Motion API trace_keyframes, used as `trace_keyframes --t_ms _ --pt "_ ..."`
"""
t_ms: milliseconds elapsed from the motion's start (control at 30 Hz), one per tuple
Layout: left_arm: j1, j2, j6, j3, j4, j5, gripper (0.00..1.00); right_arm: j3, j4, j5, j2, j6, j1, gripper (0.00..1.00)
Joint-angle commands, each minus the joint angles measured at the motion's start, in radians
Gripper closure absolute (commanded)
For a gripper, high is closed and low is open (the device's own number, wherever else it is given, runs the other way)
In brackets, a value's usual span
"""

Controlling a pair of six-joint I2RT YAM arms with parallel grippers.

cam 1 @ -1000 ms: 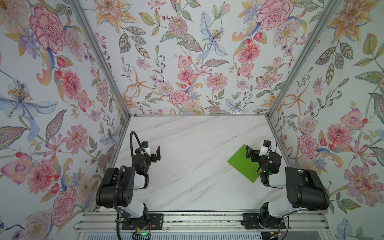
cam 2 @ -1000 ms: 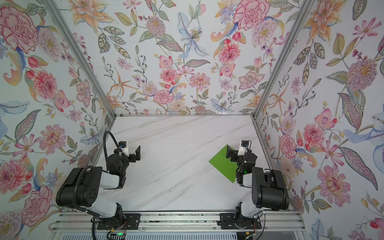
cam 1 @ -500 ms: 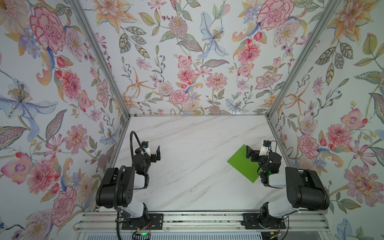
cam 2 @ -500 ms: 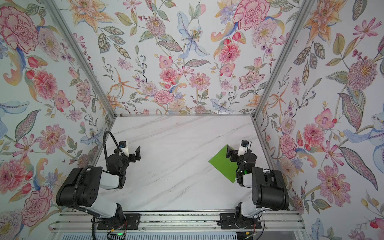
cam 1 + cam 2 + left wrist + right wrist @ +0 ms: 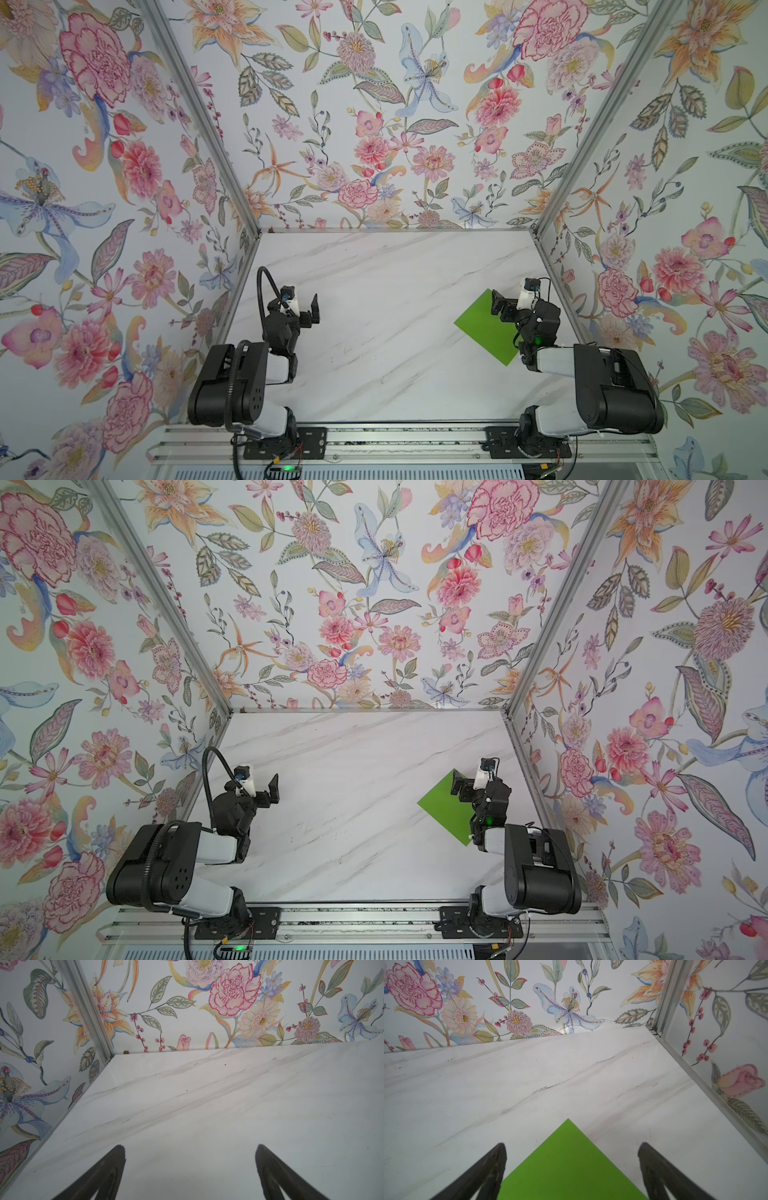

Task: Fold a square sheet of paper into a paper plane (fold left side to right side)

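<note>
A: Where's the thin bright green square sheet of paper (image 5: 484, 328)?

B: Flat on the white marble-patterned tabletop (image 5: 386, 291), over on the right side, near the flowered wall (image 5: 623, 249). It's turned cornerwise like a diamond in both top views (image 5: 446, 808), and I see no crease in it.

A: Has the right arm got it?

B: No. The black right gripper (image 5: 572, 1144) sits over the sheet's right-hand part, jaws spread wide and gripping nothing. From its wrist camera, one green corner points away between the two dark fingers (image 5: 492, 1167). The tips don't touch the paper; they're well above it. In the top views the arm hides the sheet's right corner.

A: And the other side?

B: The black left gripper (image 5: 190, 1147) is well apart from the sheet, over the table's left side. Its jaws are spread just as wide and hold nothing, with bare marble showing between its fingers (image 5: 108, 1172).
</note>
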Motion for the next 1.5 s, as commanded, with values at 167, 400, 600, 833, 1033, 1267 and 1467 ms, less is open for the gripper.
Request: trace_keyframes --t_ms 167,400,600,833,1033,1267,1467 --pt "-0.025 -0.193 -0.043 0.093 -0.289 -0.167 0.01 0.163 -0.506 0.116 -0.116 0.034 0.030 0.02" --pt "-0.032 -0.303 -0.243 0.258 -0.686 -0.233 0.01 0.310 -0.852 0.037 -0.097 0.167 0.051 0.11" --pt "-0.043 -0.309 -0.356 0.372 -0.940 -0.125 0.04 0.370 -0.966 0.011 0.003 0.353 0.050 0.24" --pt "-0.065 -0.332 -0.395 0.414 -1.089 -0.038 0.06 0.378 -0.964 0.022 0.087 0.450 0.051 0.27" --pt "-0.075 -0.367 -0.402 0.428 -1.146 -0.009 0.06 0.410 -0.985 0.015 0.168 0.495 0.059 0.28" --pt "-0.084 -0.396 -0.405 0.429 -1.184 0.002 0.06 0.465 -1.013 -0.015 0.261 0.508 0.110 0.27" --pt "-0.093 -0.392 -0.415 0.438 -1.199 0.018 0.06 0.522 -1.018 -0.027 0.322 0.531 0.213 0.26"
